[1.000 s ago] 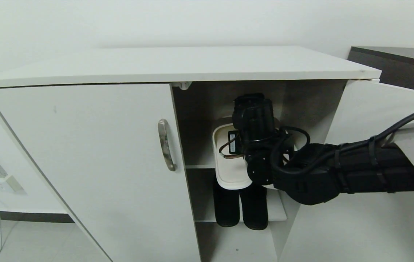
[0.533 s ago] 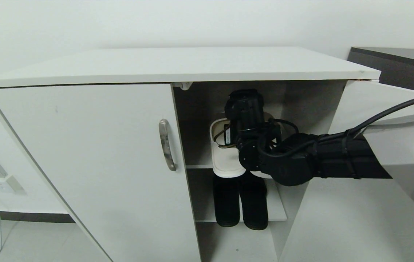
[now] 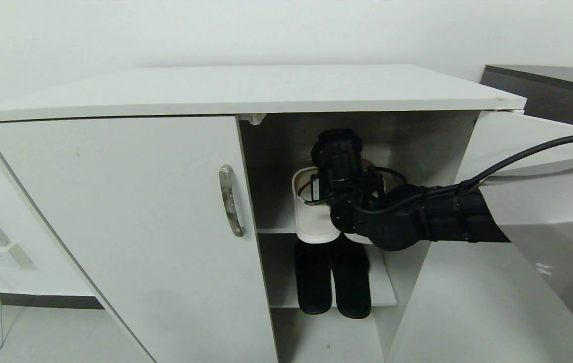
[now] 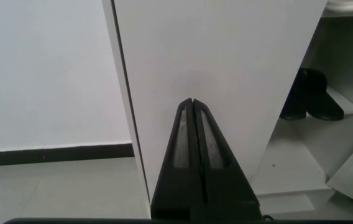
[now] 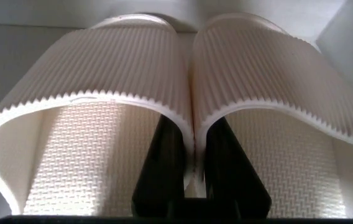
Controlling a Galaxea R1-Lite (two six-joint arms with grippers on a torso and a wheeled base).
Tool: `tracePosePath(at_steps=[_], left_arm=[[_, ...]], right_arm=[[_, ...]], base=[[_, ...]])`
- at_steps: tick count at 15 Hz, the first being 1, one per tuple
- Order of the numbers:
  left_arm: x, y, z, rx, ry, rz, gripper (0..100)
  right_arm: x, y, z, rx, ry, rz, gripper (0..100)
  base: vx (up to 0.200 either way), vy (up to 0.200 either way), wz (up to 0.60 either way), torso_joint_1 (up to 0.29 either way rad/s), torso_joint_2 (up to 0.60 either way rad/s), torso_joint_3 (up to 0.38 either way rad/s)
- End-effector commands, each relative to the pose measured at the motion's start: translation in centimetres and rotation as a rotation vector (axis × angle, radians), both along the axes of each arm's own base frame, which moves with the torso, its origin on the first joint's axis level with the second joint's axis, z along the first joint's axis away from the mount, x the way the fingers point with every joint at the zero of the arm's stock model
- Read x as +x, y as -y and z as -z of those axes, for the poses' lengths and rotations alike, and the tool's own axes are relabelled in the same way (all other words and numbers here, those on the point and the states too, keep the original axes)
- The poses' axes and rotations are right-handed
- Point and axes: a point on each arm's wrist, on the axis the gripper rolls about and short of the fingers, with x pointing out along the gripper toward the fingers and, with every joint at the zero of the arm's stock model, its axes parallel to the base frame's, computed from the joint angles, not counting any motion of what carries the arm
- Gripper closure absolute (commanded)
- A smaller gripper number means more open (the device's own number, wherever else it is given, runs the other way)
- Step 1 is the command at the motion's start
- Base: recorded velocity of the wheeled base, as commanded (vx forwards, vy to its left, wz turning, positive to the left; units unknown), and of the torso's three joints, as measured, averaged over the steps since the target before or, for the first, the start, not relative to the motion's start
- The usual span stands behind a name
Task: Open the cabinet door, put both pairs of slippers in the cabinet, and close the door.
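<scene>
Cabinet (image 3: pixel 246 91), white, 2 doors: left door (image 3: pixel 115 212) shut, metal handle (image 3: pixel 229 200), left gripper (image 4: pixel 192 102) clenched empty before it. White slippers (image 5: pixel 120 62), 1 ribbed pair, upper shelf, inner straps pinched by right gripper (image 5: pixel 192 134). Black slippers (image 3: pixel 331 280), shelf below. Right door (image 3: pixel 518 151) open. White wall (image 3: pixel 266 30), grey floor (image 3: pixel 39 333).

White cabinet (image 3: pixel 246 91): L door (image 3: pixel 115 227) shut, R door (image 3: pixel 518 151) swung wide open. Black slippers (image 3: pixel 331 282) lie side by side on lower shelf in R compartment, heels near. White ribbed slippers (image 3: pixel 311 222) sit side by side at upper-shelf level, heels past near edge. Right gripper (image 5: pixel 192 143) pinches their inner strap edges together.
</scene>
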Motion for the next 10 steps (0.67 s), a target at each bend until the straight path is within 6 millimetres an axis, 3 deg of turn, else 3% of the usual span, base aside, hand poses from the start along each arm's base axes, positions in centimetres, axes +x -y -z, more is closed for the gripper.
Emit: tracePosePath(at_steps=[1,4,5,10], left_arm=[[0.01,0.0,0.0,0.0,-0.001,-0.002,100],[0.01,0.0,0.0,0.0,-0.001,-0.002,100],[0.01,0.0,0.0,0.0,-0.001,0.0,100],[0.01,0.0,0.0,0.0,-0.001,-0.002,100]], right_arm=[[0.06,-0.11,0.19,-0.001,0.0,0.001,100],[0.09,-0.04,0.12,0.006,0.0,0.002,100],[0.06,-0.11,0.24,0.004,-0.002,0.001,0],[-0.63,0.15,0.22,0.004,-0.013,-0.006,0]], base=[[0.0,0.0,0.0,0.0,0.0,0.0],[0.0,0.0,0.0,0.0,0.0,0.0],[0.0,0.0,0.0,0.0,0.0,0.0],[0.0,0.0,0.0,0.0,0.0,0.0]])
